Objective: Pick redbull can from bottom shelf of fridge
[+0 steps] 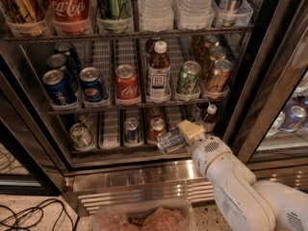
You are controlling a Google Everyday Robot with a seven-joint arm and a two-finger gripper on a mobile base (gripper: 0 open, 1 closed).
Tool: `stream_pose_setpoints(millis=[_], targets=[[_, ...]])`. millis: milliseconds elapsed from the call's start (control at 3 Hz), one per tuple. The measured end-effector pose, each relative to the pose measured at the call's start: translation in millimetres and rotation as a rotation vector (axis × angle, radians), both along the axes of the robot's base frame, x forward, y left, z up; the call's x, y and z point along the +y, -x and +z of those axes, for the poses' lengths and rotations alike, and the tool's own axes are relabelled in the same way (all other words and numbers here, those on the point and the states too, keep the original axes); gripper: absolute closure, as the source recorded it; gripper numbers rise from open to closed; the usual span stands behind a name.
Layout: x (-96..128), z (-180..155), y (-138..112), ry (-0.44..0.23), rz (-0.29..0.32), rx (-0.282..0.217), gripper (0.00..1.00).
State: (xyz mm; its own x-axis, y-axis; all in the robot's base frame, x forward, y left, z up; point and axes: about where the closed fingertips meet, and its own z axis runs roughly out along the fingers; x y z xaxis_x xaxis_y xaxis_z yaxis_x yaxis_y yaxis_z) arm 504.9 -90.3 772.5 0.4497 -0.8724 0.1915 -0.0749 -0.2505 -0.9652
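The fridge (269, 71) stands open, with wire racks of cans and bottles. My gripper (185, 134) reaches into the right part of the bottom shelf (120, 150). Its cream fingers (191, 129) are shut on the redbull can (170, 140), a slim silver can with blue panels. The can lies tilted on its side at the shelf's front rail, its top pointing left. My white arm (231, 182) comes in from the lower right.
On the bottom shelf stand a wide silver can (81, 134), a small blue and silver can (131, 130), a red-labelled can (156, 128) and a small bottle (208, 115). The rack above holds Pepsi cans (57, 86), a Coca-Cola can (126, 83) and a bottle (159, 71). The steel base grille (139, 186) is below.
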Motion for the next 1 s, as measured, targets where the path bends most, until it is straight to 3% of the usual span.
stream_pose_setpoints(millis=[333,667,1000], targets=[[-6,4,15,-0.042,0.013,0.035,1.00],[16,-18,37,-0.049,0.108,0.113,1.00],[26,-20,39,-0.037,0.134,0.129,1.00]])
